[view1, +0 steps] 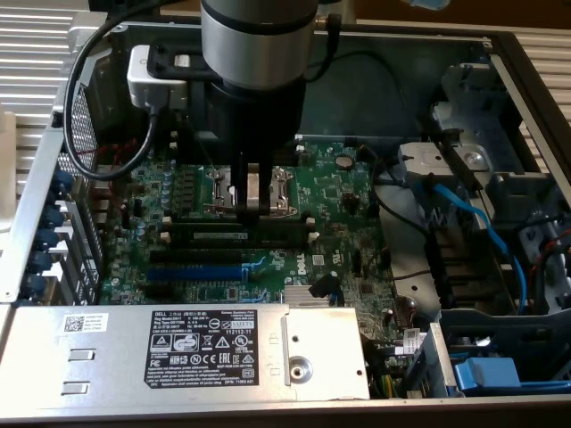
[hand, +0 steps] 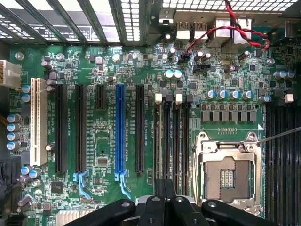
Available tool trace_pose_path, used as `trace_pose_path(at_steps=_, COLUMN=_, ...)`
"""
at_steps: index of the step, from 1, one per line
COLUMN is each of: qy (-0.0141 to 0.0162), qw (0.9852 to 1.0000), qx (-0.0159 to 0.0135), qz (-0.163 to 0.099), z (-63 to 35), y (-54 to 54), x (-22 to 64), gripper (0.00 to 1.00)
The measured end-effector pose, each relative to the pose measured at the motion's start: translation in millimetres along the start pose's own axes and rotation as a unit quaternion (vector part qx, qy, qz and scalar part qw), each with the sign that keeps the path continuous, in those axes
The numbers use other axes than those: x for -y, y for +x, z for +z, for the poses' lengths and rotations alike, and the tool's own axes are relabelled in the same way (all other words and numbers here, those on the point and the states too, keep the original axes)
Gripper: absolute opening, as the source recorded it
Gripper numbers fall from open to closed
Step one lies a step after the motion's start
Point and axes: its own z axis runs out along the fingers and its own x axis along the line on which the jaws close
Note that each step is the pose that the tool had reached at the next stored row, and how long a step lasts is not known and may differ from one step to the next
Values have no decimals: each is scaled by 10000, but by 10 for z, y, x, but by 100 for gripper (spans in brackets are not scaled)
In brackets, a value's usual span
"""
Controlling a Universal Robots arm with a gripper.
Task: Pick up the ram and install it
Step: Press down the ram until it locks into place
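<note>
Lying open on a ribbed metal surface (view1: 27, 36), the computer case (view1: 500, 53) exposes its green motherboard (view1: 339, 192). Over it the gripper (view1: 252, 209) has its fingers pressed together above the ram (view1: 236, 235), seated in a slot. From the wrist, the blue expansion slot (hand: 120, 132) and empty CPU socket (hand: 228, 176) show.

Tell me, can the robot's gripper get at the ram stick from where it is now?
Probably yes. The gripper hangs just over the ram, which lies on the motherboard beside the CPU socket, and nothing seems to stand between them.
</note>
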Motion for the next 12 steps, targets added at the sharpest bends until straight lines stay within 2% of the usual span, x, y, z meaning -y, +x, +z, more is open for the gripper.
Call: trace_pose_path(at_steps=12, qy=-6, qw=10000, qx=-1, qz=0, z=6, y=-7, x=3, gripper=10)
